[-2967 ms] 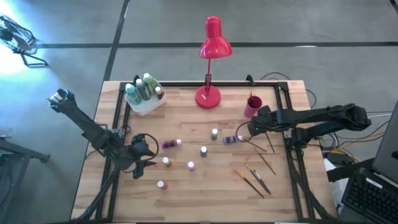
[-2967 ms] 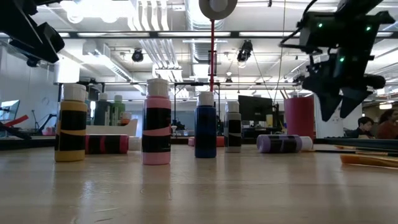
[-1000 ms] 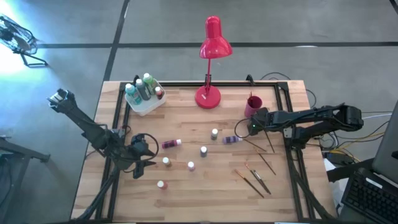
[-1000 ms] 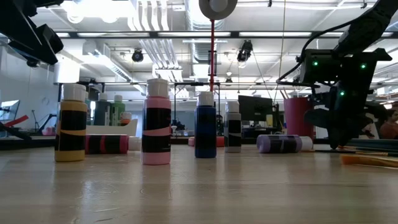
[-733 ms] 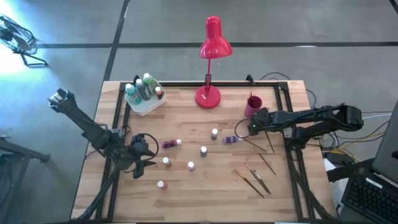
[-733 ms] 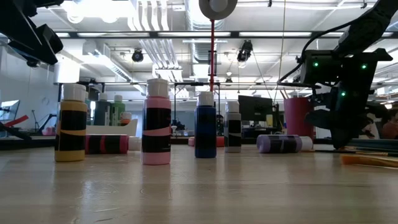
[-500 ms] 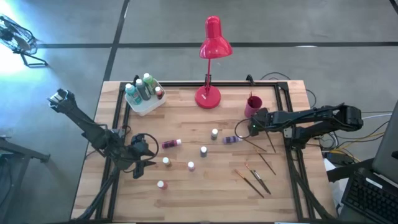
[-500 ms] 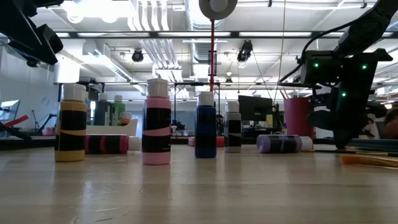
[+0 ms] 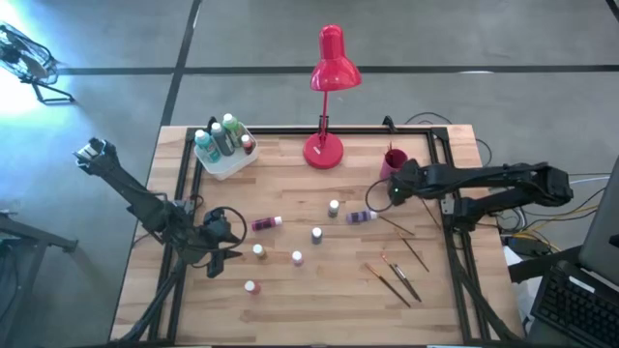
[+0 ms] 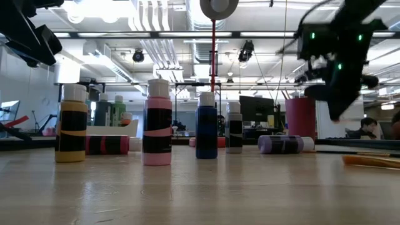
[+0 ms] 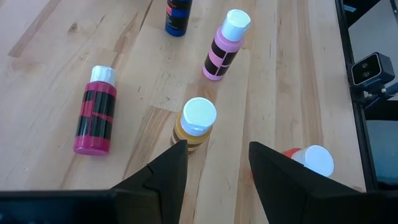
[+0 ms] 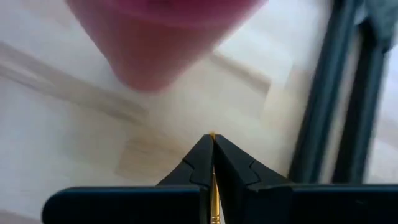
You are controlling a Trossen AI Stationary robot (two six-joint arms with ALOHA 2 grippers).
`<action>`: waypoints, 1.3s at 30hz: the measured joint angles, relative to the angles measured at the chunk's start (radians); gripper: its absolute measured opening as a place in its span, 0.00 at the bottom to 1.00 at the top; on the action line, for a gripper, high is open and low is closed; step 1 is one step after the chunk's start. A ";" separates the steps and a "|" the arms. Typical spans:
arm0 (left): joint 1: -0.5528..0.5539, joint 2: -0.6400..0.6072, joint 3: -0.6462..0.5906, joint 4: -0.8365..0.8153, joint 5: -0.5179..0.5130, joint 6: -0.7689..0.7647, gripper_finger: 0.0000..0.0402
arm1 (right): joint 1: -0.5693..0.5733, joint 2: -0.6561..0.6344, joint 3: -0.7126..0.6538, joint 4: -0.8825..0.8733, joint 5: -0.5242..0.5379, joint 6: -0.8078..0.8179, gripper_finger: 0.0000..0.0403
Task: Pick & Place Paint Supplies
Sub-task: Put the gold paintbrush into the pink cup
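The right end effector (image 12: 212,144) is pressed together on a thin wooden-handled paintbrush (image 12: 214,186), of which only a sliver shows between the fingertips, and it hangs at centre right of the high view just below the pink cylindrical cup (image 9: 393,163). Pinched that narrowly, the brush could pivot or slip out, and a tilted handle might strike the cup's rim and tip it rather than drop inside. The other slim wooden brushes (image 9: 397,280) lie loose at lower right of the high view on the light wooden table (image 9: 290,309), close enough that a low pass of the arm could scatter them. The lying purple white-capped paint bottle (image 9: 360,216) sits beside that end effector and could be knocked rolling. The left end effector (image 11: 213,163) waits at lower left of the high view, fingers spread, over a yellow-orange white-capped bottle (image 11: 195,123), with a magenta bottle on its side (image 11: 96,118) and a pink upright one (image 11: 223,47) nearby; a careless descent could topple them.
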State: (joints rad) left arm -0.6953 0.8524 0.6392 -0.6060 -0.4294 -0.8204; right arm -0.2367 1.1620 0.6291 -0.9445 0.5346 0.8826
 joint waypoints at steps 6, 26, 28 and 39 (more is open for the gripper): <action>0.000 0.000 0.000 0.000 0.000 0.000 0.44 | 0.032 -0.094 0.171 -0.185 0.184 0.012 0.02; 0.000 0.000 0.000 0.000 -0.003 0.015 0.44 | 0.230 -0.246 0.219 0.610 0.499 -0.641 0.02; 0.000 0.000 0.000 0.000 -0.003 0.016 0.44 | 0.225 -0.262 0.162 0.797 0.495 -0.775 0.02; 0.000 0.000 0.000 0.000 -0.019 0.058 0.44 | 0.059 -0.350 -0.166 1.505 0.245 -1.044 0.02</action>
State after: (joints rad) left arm -0.6956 0.8524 0.6388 -0.6060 -0.4486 -0.7620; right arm -0.1778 0.8125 0.4631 0.5606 0.7793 -0.1610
